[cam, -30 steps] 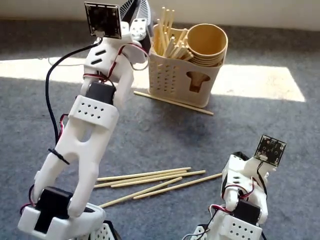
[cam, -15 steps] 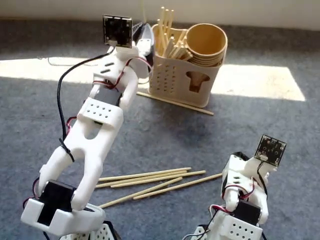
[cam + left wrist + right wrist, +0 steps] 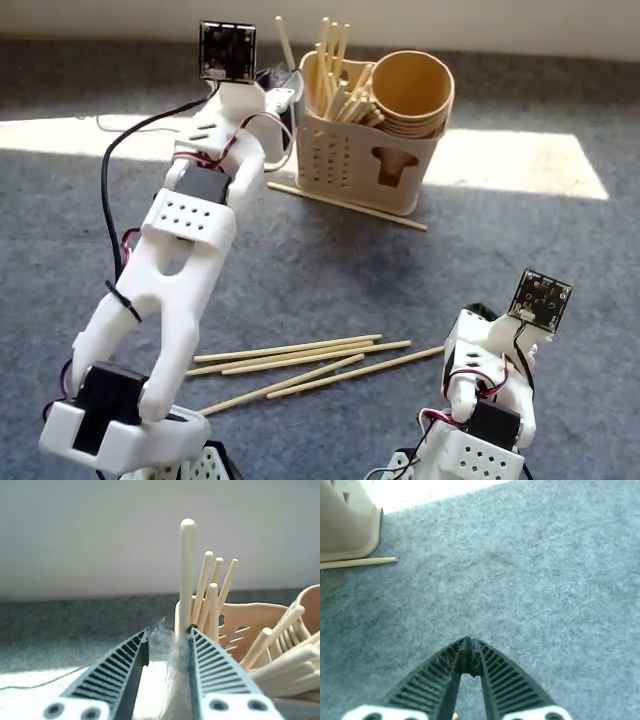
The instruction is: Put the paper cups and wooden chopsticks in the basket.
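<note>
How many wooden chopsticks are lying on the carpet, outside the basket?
6. Five chopsticks lie in a loose group on the near part of the carpet; one chopstick lies beside the foot of the basket. The left arm may hide more.

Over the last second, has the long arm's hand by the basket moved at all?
Yes. In the high view the left hand has moved down.
</note>
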Controlling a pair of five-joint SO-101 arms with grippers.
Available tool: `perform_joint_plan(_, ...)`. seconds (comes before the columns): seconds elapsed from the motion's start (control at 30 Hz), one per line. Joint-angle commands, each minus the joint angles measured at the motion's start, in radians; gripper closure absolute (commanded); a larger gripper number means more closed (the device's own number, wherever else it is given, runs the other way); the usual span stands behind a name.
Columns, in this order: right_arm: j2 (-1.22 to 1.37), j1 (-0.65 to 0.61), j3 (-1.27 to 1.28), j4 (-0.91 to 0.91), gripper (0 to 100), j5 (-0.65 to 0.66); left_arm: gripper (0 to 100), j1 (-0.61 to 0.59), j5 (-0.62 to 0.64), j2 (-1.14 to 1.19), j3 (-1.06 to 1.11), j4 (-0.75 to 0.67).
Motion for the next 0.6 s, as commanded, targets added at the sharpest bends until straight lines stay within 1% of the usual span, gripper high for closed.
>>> perform_joint_plan(0.0,-0.012,0.010,0.110,0.002,99.0,0.009,84,-0.010,0.005,-0.131,-0.062,0.146)
perform_joint_plan(0.07,-0.012,0.010,0.110,0.002,99.0,0.009,79,-0.007,0.005,-0.202,-0.059,0.210)
perform_joint_plan(0.13,-0.012,0.010,0.110,0.002,99.0,0.009,76,-0.005,0.005,-0.257,-0.058,0.273)
perform_joint_plan(0.3,-0.012,0.010,0.110,0.002,99.0,0.009,76,-0.005,-0.049,-0.343,-0.058,0.384)
perform_joint_plan(0.57,-0.012,0.010,0.110,0.002,99.0,0.009,76,-0.002,-0.051,-0.420,-0.056,0.588)
